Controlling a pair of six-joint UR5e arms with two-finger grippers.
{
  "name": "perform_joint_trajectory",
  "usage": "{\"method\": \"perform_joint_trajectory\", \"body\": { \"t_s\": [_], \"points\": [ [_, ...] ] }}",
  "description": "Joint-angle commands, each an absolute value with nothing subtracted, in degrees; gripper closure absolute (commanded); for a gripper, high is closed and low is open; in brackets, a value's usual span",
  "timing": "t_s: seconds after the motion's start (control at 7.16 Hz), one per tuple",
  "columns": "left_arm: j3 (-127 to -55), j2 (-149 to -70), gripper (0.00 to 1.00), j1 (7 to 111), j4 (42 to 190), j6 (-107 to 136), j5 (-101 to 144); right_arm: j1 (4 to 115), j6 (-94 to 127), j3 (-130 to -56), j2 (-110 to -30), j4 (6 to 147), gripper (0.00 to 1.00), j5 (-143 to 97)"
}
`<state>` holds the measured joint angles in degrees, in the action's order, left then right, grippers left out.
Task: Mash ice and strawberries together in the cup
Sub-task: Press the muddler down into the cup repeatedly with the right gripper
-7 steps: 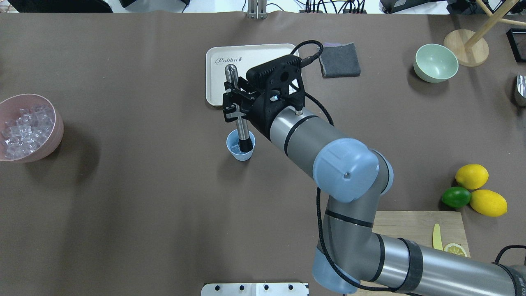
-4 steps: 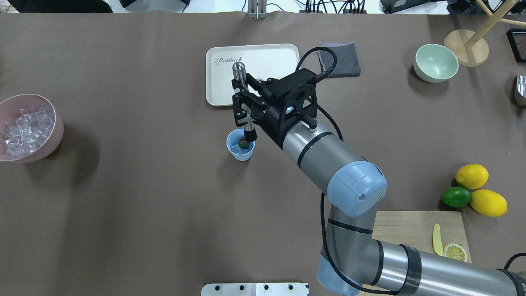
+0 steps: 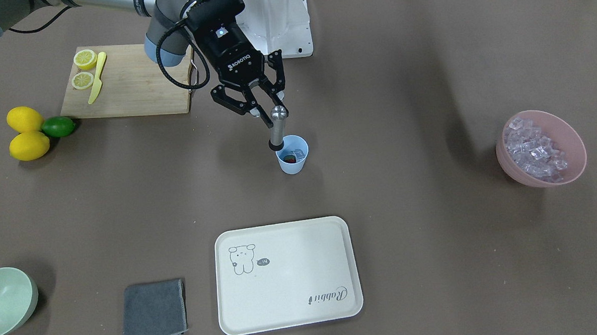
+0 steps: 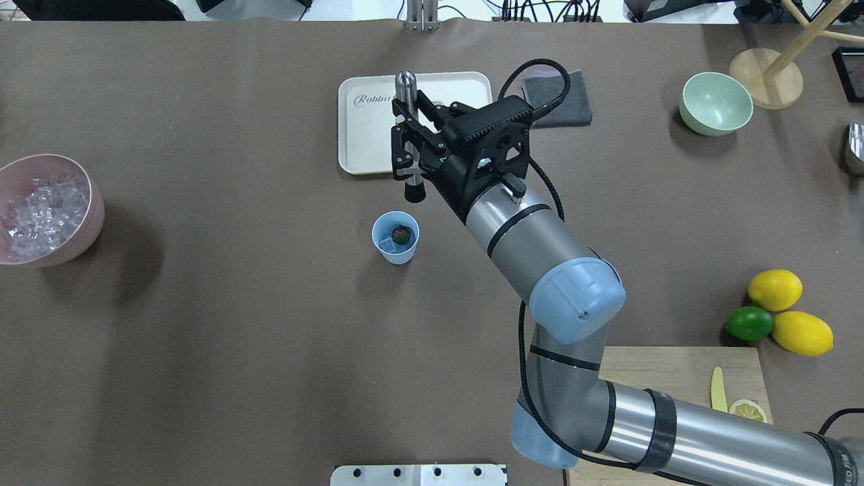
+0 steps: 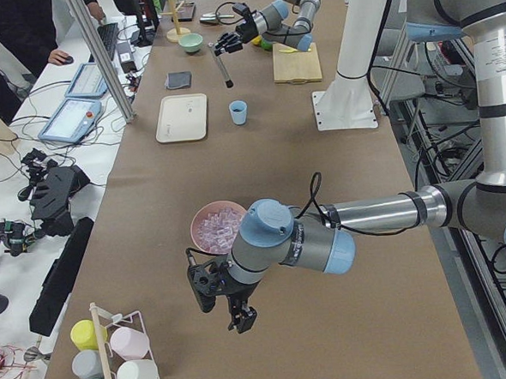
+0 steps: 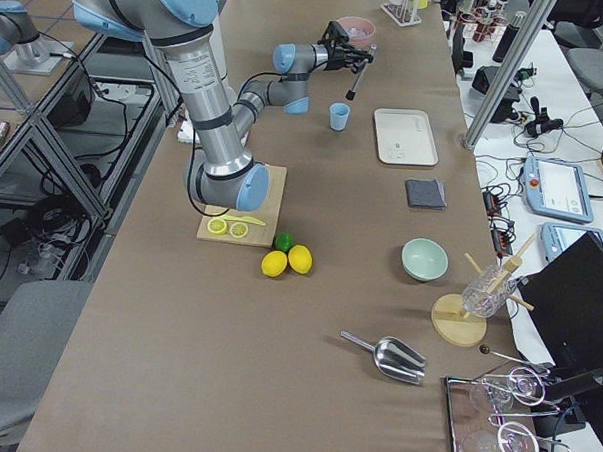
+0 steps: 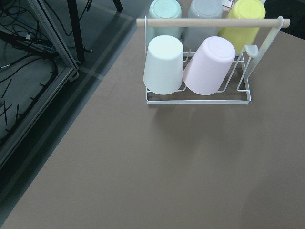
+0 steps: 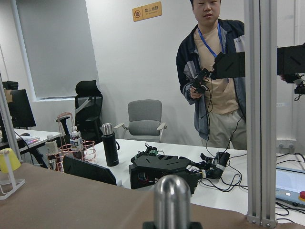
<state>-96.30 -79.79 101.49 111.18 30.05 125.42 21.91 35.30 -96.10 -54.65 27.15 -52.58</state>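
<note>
The light-blue cup stands mid-table and also shows in the front view. Inside it lie the red strawberry and a few ice cubes. My right gripper is shut on a steel muddler with a black tip. It holds the muddler upright, above the cup and just off its far rim, between cup and tray. The muddler's rounded top shows at the bottom of the right wrist view. A pink bowl of ice sits far left. My left gripper hangs beside that bowl; it is open.
A white tray lies behind the cup with a grey cloth to its right. A pale-green bowl is far right. Two lemons, a lime and a cutting board sit near my right base. A cup rack faces my left wrist.
My right gripper has lifted the muddler out of the cup and drawn it away toward the tray. The strawberry in the cup now shows uncovered.
</note>
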Motion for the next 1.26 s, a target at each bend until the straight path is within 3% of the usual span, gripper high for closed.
{"method": "perform_joint_trajectory", "body": {
  "t_s": [0.0, 1.12],
  "points": [
    [-96.15, -79.72, 0.02, 101.51, 111.18, 30.06, 125.42, 19.79, 35.33, -91.00, -53.01, 22.10, 1.00, -49.84],
    [-95.10, -79.72, 0.02, 101.51, 111.36, 29.88, 125.42, 17.23, 34.80, -87.63, -52.73, 20.57, 1.00, -48.78]
  ]
}}
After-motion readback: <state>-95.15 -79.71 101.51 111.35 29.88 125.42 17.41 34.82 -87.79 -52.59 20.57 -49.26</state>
